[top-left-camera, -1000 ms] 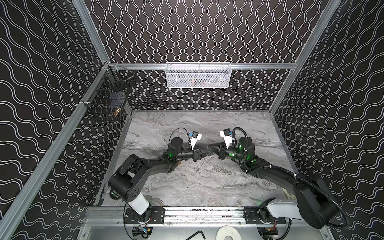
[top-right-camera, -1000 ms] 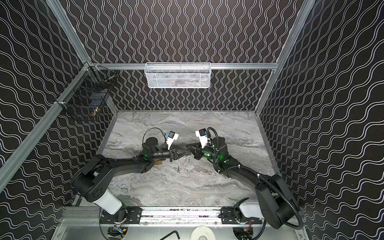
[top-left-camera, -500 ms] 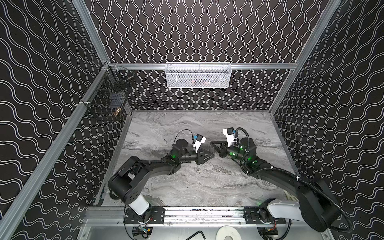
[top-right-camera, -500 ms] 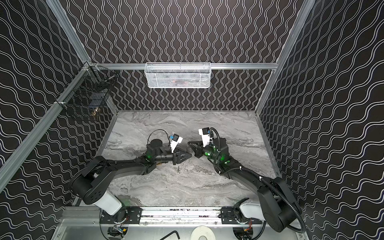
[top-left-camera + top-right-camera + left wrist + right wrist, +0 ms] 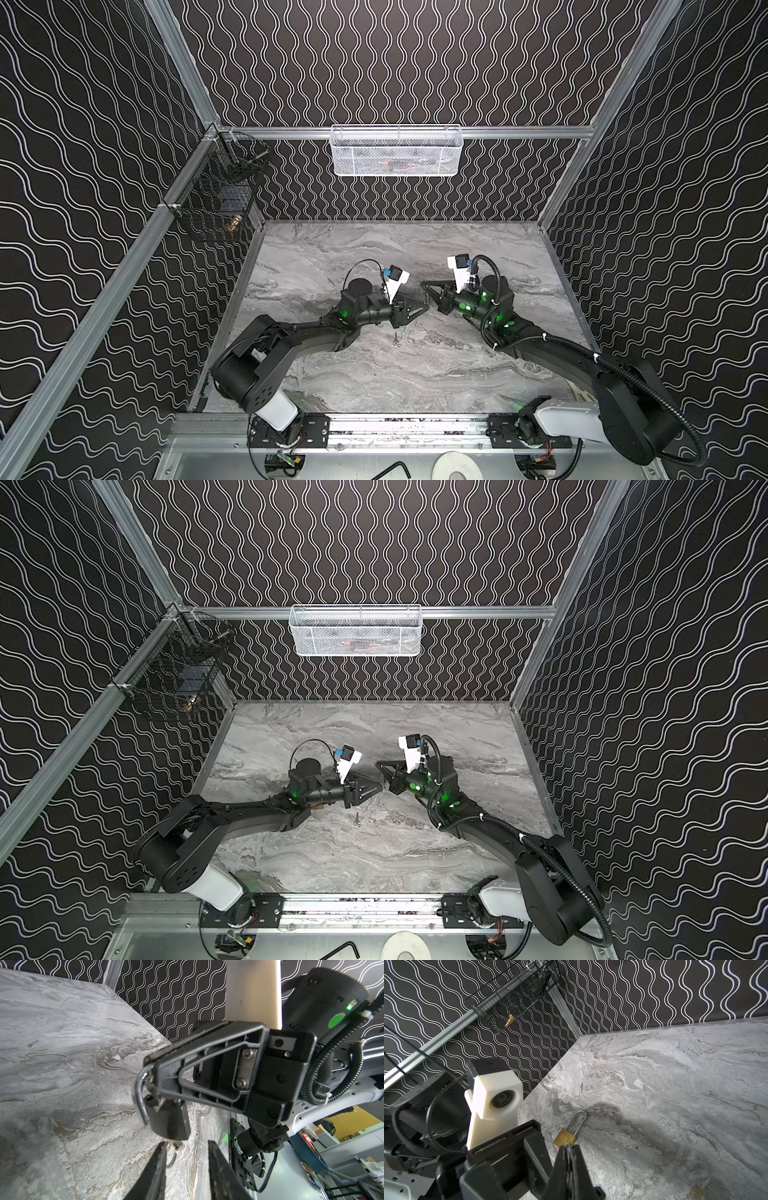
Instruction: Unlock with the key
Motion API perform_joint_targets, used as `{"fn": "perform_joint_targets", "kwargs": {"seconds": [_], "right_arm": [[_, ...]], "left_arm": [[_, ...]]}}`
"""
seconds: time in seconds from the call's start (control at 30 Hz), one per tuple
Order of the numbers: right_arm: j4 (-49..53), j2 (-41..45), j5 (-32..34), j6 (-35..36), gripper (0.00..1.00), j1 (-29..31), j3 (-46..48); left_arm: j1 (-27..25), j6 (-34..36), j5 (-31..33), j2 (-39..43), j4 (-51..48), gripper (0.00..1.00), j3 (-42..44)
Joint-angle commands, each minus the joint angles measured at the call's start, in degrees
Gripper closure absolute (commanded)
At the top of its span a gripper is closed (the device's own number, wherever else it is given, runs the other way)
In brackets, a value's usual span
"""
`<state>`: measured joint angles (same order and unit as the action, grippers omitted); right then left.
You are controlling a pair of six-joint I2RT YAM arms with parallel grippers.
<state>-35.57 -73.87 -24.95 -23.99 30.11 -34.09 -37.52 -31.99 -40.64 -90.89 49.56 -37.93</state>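
Observation:
My right gripper (image 5: 150, 1073) is shut on the silver shackle (image 5: 138, 1093) of a dark-bodied padlock (image 5: 168, 1120) that hangs under its tips, above the marble table (image 5: 62, 1064). One hole in the body's top shows empty, and the shackle's end stands beside the body. The key (image 5: 178, 1145) sits in the underside; only its head and ring (image 5: 173, 1156) show. My left gripper (image 5: 186, 1142) is open just short of the padlock and holds nothing. In both top views the left gripper (image 5: 424, 309) and the right gripper (image 5: 422, 286) face each other mid-table, a little apart.
A brass padlock (image 5: 565, 1137) with a long closed shackle lies just past the shut right gripper (image 5: 569, 1147). A small metal piece (image 5: 397, 340) lies in front of the left gripper. A black wire basket (image 5: 216, 199) hangs on the left wall, a white mesh basket (image 5: 397, 151) on the back rail.
The left jaws have opened and let go. The left gripper has barely moved. The right arm has moved a little toward the back and right, and turned slightly.

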Motion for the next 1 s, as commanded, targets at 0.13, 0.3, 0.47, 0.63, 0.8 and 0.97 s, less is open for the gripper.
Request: {"fn": "perform_joint_targets", "kwargs": {"seconds": [0.13, 0.3, 0.47, 0.63, 0.8, 0.97], "right_arm": [[-2.22, -0.21, 0.69, -0.01, 1.00, 0.13, -0.01], [-3.35, -1.18, 1.07, -0.53, 1.00, 0.43, 0.07], [-1.70, -2.28, 2.91, -0.35, 1.00, 0.74, -0.50], [-0.71, -4.44, 4.49, -0.31, 1.00, 0.65, 0.14], [-2.48, -9.60, 6.67, -1.27, 1.00, -0.18, 1.33], [-9.04, -17.44, 4.49, -2.27, 1.00, -2.99, 2.49]], "left_arm": [[-0.19, 1.94, 2.16, 1.29, -1.83, 0.59, -1.10], [-1.30, 1.60, 3.05, -0.78, -1.75, 0.63, -2.70], [-1.86, 0.82, 4.94, -4.45, 0.24, 0.74, -3.01], [-1.86, -0.05, 6.16, -7.09, 3.07, 0.78, -2.41], [-1.86, 1.21, 9.93, -8.38, -0.45, 0.69, -2.76], [-1.13, 5.94, 12.06, -7.97, -11.47, 0.66, -4.20]]}}
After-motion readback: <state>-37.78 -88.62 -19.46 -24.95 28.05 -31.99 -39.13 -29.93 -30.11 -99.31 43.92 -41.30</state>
